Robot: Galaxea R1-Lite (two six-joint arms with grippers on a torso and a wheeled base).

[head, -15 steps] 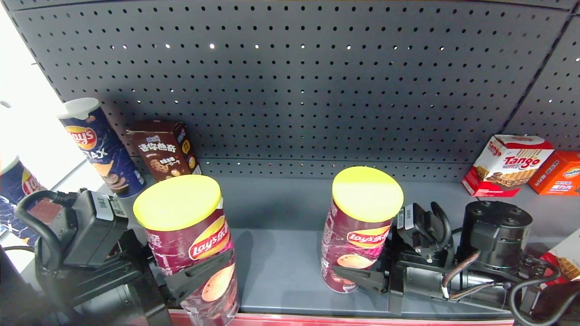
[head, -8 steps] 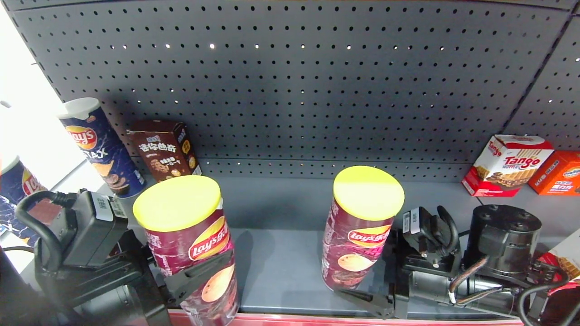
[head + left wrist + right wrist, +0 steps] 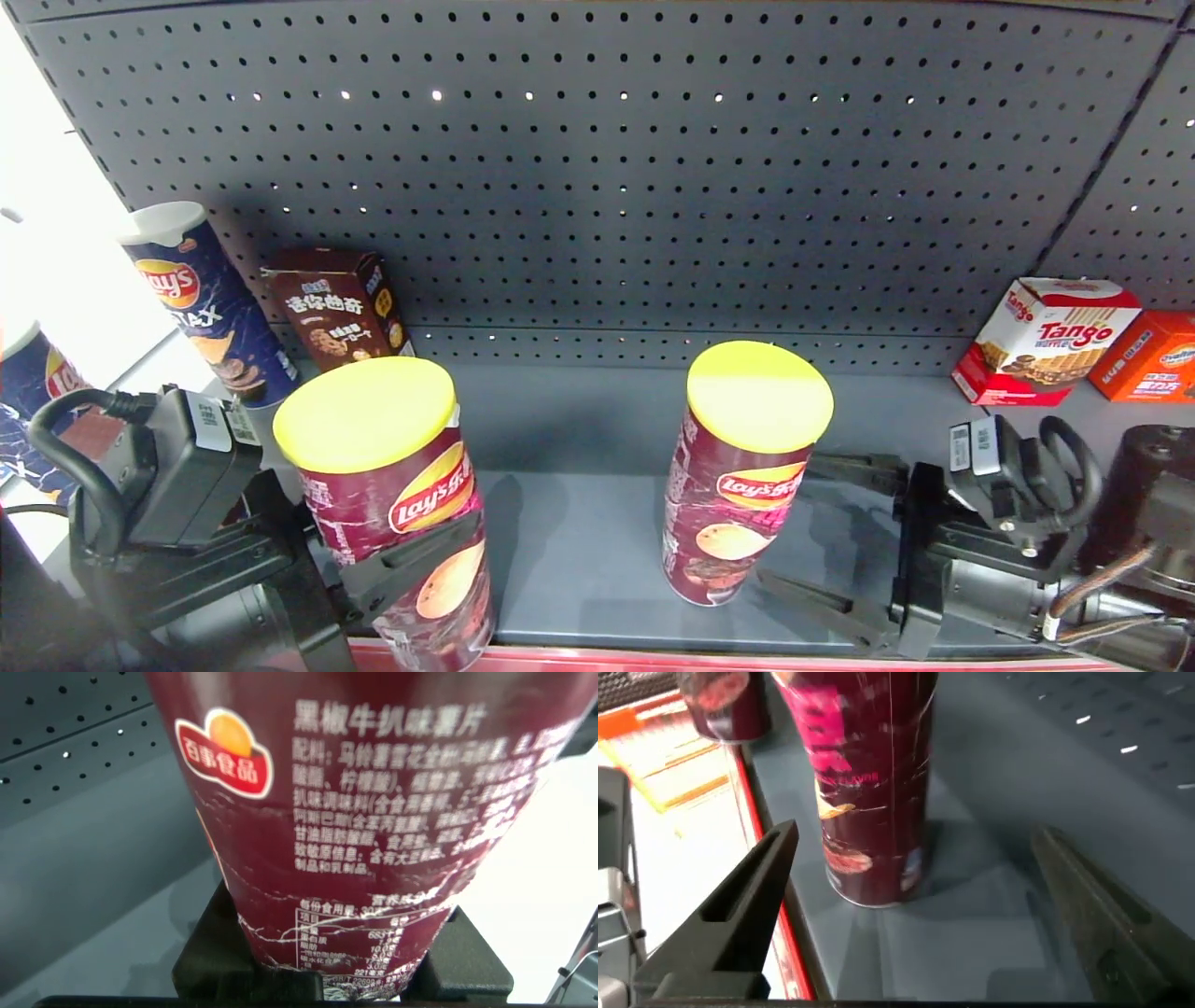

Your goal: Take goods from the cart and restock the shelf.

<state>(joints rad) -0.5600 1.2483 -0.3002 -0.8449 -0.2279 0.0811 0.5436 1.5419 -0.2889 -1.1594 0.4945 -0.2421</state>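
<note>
Left gripper (image 3: 403, 571) clamps can (image 3: 373, 471) — right gripper (image 3: 790, 523) open beside second can (image 3: 736, 495).

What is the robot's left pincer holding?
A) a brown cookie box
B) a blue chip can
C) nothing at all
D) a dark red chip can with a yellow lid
D: the left pincer is clamped on the sides of the dark red chip can.
</note>
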